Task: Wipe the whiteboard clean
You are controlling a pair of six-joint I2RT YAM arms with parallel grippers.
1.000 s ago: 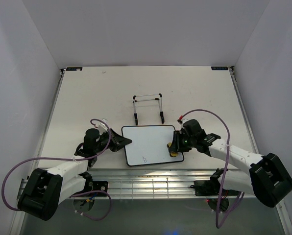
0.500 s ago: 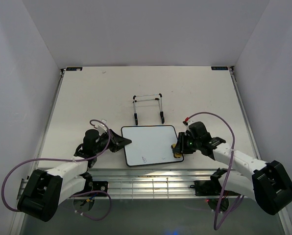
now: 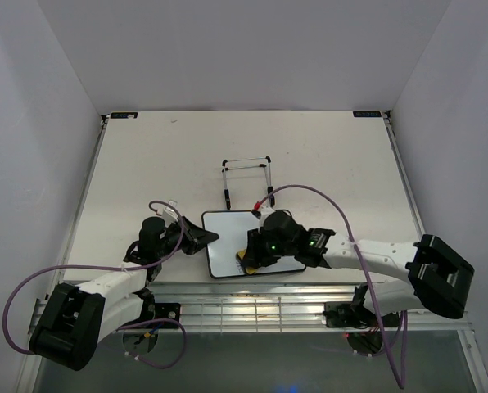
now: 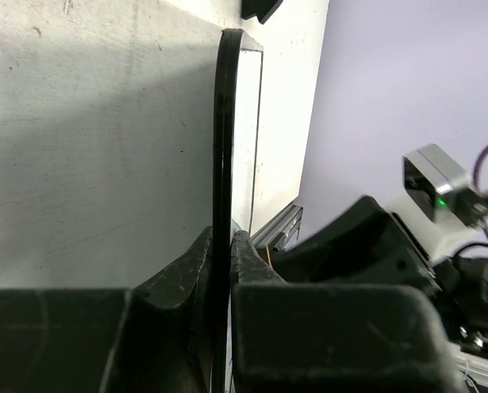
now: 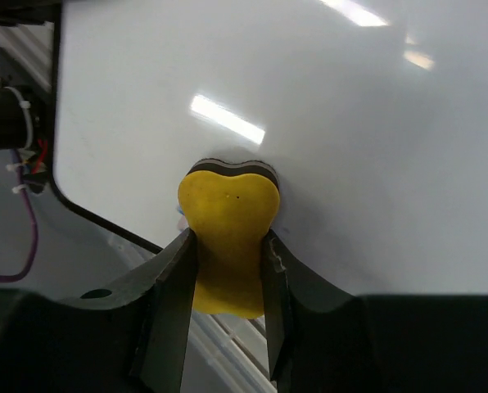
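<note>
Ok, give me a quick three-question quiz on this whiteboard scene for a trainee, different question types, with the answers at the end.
1. Multiple choice: the right gripper grips A) a marker, B) a yellow eraser, C) nothing.
2. True or false: the left gripper hangs open, clear of the whiteboard.
3. Short answer: where on the whiteboard does the eraser press?
Key: 1 B. 2 False; it is shut on the board's left edge. 3 By the near edge, towards the near left corner.
</note>
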